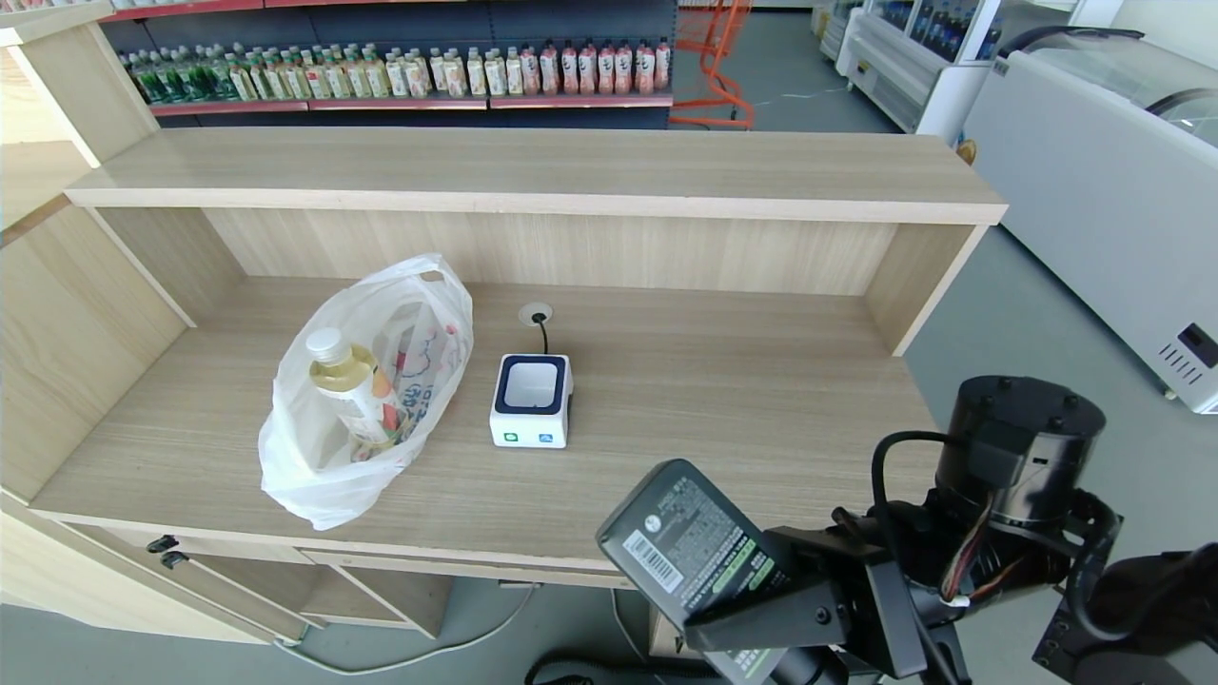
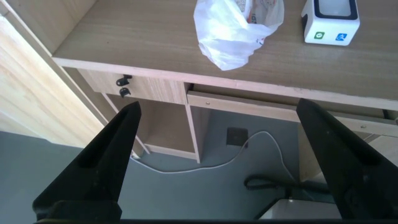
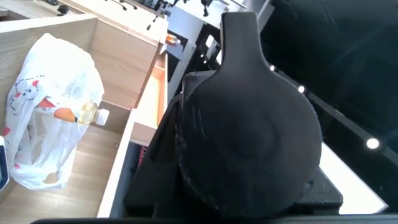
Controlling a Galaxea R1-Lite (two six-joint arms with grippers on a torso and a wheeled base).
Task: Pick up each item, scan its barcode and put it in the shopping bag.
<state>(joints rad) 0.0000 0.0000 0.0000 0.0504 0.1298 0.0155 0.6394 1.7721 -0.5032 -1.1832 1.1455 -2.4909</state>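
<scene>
Room: a shop, with a shelf of bottles (image 1: 400, 71) and an orange rack (image 1: 714, 57) far behind, and a chest freezer (image 1: 1094, 162) on the far right.
Counter: the counter (image 1: 742, 390) is pale wood with a raised ledge (image 1: 533, 166) along its far side and a side wall at each end. A drawer (image 2: 242, 102) sits under the near edge.
Scanner: the scanner (image 1: 531, 400) is a white box whose blue-rimmed window faces up. It stands mid-counter, just right of the bag, and its cable (image 1: 543, 333) runs to a hole behind it.
Bag: the white plastic bag (image 1: 295, 457) slumps on the left of the counter with its mouth open. It holds 1 bottle (image 1: 347, 381) with a white cap, and printed packaging shows beside it.
Pack: the dark grey pack (image 1: 680, 542) is held off the near edge of the counter, on the right and well apart from the scanner. Its barcode (image 1: 653, 561) is turned upward.
Right gripper: the right gripper (image 1: 780, 609) is clamped on the near end of the pack.
Left gripper: the left gripper (image 2: 219, 106) has its fingers spread and holds nothing. It hangs low in front of the counter's near left edge.
Done: by the look of it, at least 1 item is bagged, and no loose item lies on the counter.
Left: the pack probably has to go over the scanner with its barcode turned down to the window, then into the bag. This may be the last item.
</scene>
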